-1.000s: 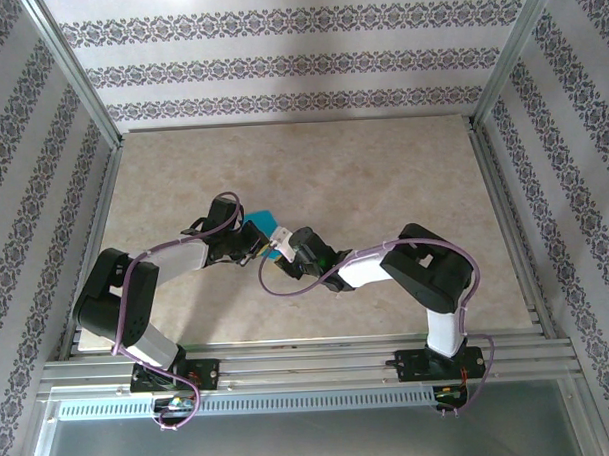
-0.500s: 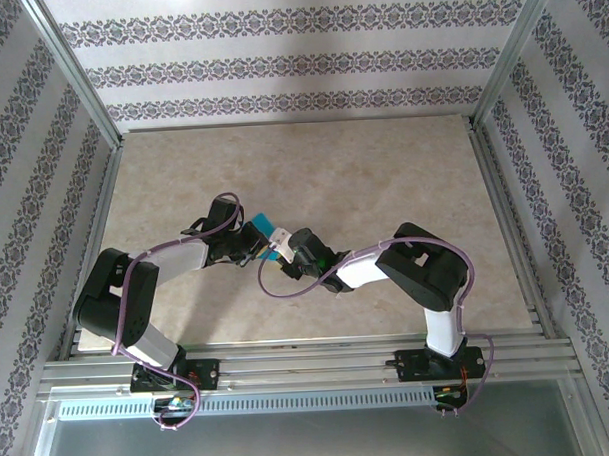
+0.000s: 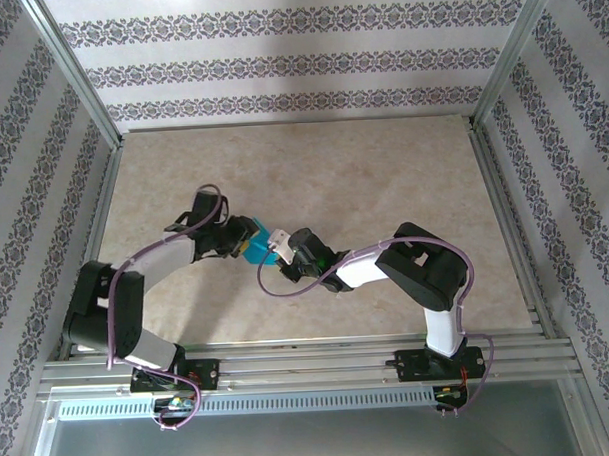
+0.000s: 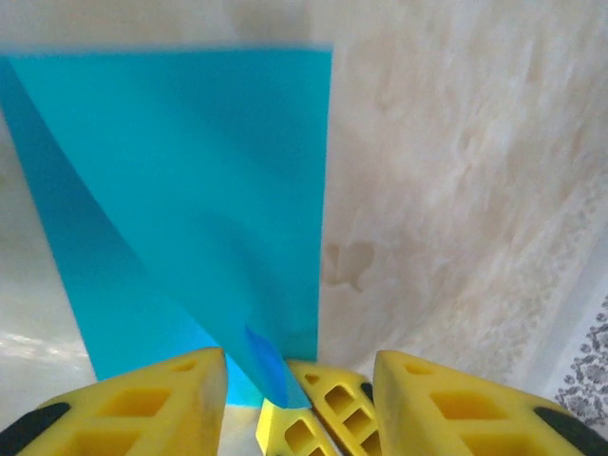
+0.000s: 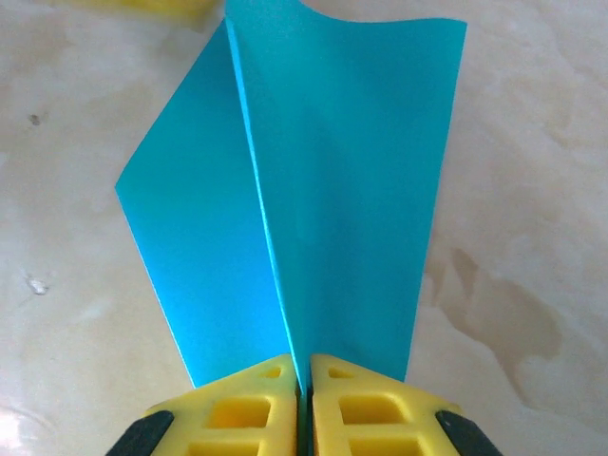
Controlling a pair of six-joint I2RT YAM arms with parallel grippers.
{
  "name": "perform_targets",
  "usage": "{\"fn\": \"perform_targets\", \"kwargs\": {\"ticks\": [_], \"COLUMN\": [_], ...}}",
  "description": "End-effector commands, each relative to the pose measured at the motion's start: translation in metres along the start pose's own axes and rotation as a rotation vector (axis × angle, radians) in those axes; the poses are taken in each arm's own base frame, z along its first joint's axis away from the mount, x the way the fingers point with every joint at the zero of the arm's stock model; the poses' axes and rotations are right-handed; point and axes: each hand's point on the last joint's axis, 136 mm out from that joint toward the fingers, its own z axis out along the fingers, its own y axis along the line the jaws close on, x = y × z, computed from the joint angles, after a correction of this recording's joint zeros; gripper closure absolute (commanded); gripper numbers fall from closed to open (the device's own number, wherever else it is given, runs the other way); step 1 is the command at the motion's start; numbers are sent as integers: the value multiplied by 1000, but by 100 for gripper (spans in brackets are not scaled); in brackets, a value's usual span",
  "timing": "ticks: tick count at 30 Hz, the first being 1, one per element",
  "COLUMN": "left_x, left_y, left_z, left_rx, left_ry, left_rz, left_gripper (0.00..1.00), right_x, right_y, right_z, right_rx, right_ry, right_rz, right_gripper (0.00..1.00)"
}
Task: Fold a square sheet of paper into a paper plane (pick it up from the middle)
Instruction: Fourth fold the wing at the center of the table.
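The teal-blue square sheet of paper is folded along a lengthwise crease and stands up from the table, its two flaps spreading apart. My right gripper is shut on the crease at the near end. In the top view the paper sits between the two grippers at mid table. My left gripper is open, its yellow fingers wide on either side of the paper's end and of the right gripper's fingertips. The left fingers do not touch the paper. From above, the left gripper sits just left of the right gripper.
The beige marbled tabletop spreads out beyond both arms. Aluminium frame rails and patterned walls close in the table's left, right and far sides. A purple cable loops under the right wrist.
My left gripper has opened, let go of the paper and drawn back to the left. My right gripper has closed onto the crease.
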Motion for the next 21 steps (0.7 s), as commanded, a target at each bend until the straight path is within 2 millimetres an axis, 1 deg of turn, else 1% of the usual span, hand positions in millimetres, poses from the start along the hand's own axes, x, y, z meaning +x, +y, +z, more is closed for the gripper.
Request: {"fn": "perform_targets", "kwargs": {"ticks": [1,4,8,10,12,16,21], "left_x": [-14,-16,-6,0,8,26,35], "left_y": [8,9,8,11,13,15,14], "left_z": [-26,-37,-40,-40,-37,-21,3], "left_rx": [-39,-25,36,63,87,113,104], "left_ry": [-60,-92,-78,-75,-60,-9,37], "left_rz": [23,42,61,59,55,52,66], "left_gripper": [52,51,52,56,58,59,60], "right_x": [2,5,6,7,8,11,14], "right_y": [9,9,10,10,11,12,13], "right_z": [1,0,-1,-1,-1,0,2], "right_rx": [-100,-147,-206,-225,-246,-286,-312], "right_ry": [24,39,65,73,90,113,136], "right_rz": [106,198,298,331,366,439,501], "right_gripper": [89,88,87,86,85,84,83]}}
